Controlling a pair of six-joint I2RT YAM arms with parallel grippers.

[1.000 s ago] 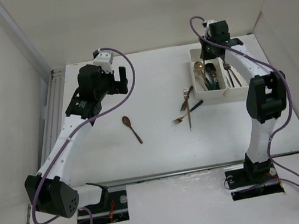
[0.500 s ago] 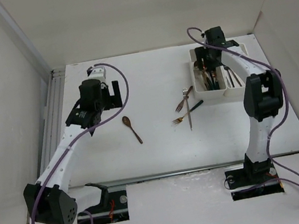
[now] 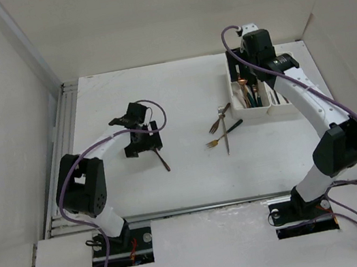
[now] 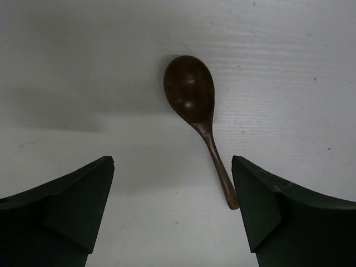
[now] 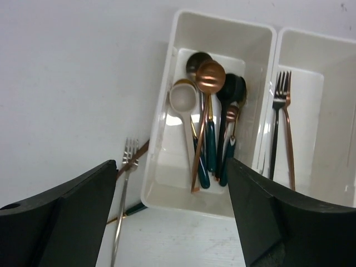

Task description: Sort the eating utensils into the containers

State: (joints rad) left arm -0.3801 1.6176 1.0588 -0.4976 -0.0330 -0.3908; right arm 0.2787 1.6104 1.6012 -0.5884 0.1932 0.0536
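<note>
A dark brown spoon lies on the white table, and my left gripper hangs open just over its handle end, which sits close to the right finger. From above, the spoon pokes out beside the left gripper. My right gripper is open and empty above the containers. The left bin holds several spoons, a copper one on top. Two forks lie in the right bin. From above, the right gripper is over the bins.
Three utensils lie crossed on the table just left of the bins: a silver fork, a copper fork and a gold, dark-handled fork. The silver fork is close to the bin wall. White walls enclose the table.
My left arm has swung from the back left down over the brown spoon. My right gripper has opened above the left bin.
</note>
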